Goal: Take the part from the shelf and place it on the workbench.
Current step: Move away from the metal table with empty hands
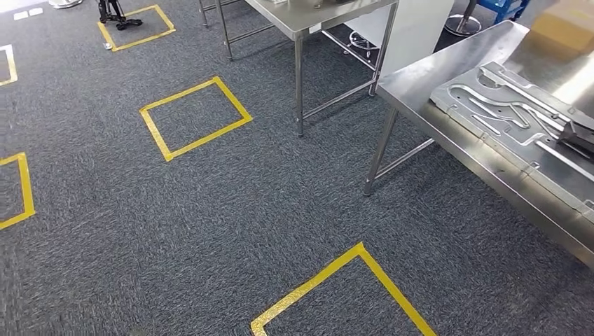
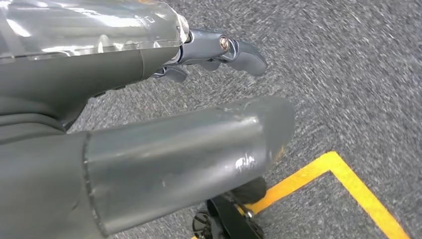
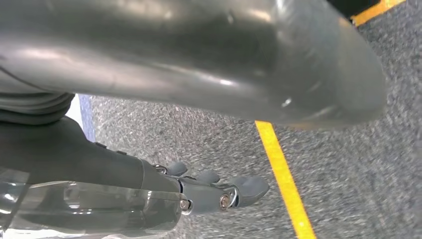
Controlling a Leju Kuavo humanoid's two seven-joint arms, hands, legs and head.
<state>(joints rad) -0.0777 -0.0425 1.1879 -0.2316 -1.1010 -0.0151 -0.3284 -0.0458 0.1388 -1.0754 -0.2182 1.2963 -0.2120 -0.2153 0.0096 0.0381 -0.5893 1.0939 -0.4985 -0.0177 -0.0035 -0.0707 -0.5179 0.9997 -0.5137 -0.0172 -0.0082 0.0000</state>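
Note:
A steel workbench (image 1: 448, 133) stands at the right of the head view. On it lies a flat grey metal plate with curved slots (image 1: 504, 105), with a dark block (image 1: 578, 133) at its right end. My left hand (image 2: 99, 74) hangs over the carpet, its thumb (image 2: 189, 154) apart from its stretched fingers (image 2: 234, 50), and nothing lies between them. My right hand (image 3: 99, 164) hangs the same way, thumb (image 3: 224, 55) away from the fingers (image 3: 239, 191), holding nothing.
Grey carpet carries yellow tape squares, one in the middle (image 1: 195, 117) and one near my feet (image 1: 343, 287). A second steel table (image 1: 315, 17) stands farther back. A cardboard box (image 1: 564, 24) sits at the workbench's far end. A black stand (image 1: 115, 14) is far left.

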